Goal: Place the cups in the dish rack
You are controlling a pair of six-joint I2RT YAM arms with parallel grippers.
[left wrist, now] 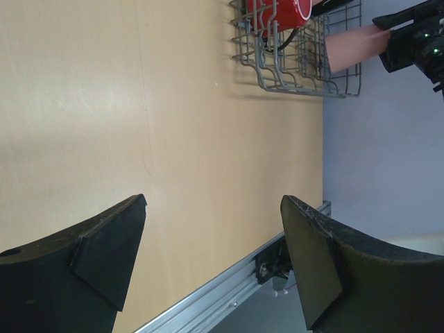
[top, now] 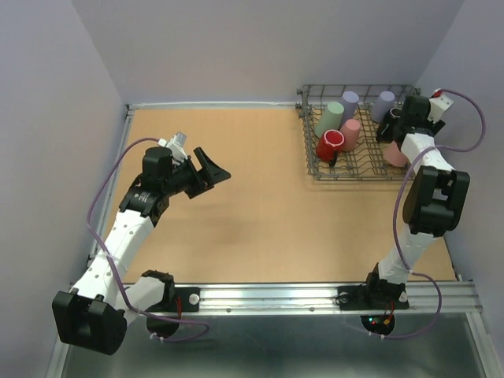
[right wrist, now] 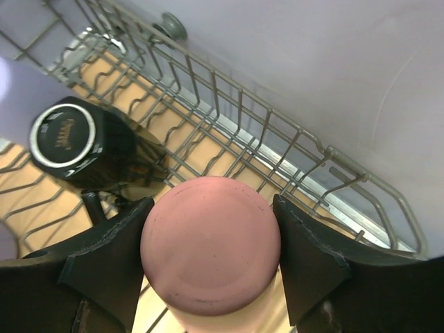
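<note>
Right gripper (right wrist: 211, 208) was closed on 1 pink cup (right wrist: 210, 257) at the right end of the dish rack (right wrist: 277, 146), near the black cup (right wrist: 76, 139). The rack also held a red cup (top: 329, 146), a green cup (top: 331, 118), another pink cup (top: 351, 134) and 2 lavender cups (top: 349, 100). Left gripper (left wrist: 214, 201) stood wide open and empty over the table (left wrist: 104, 104), well apart from the rack.

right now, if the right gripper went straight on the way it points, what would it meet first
Probably the wire floor of the rack, near its side wall. The right gripper, shut on a pink cup, points down into the rack; the black cup sits off to one side. Depth is unclear.
</note>
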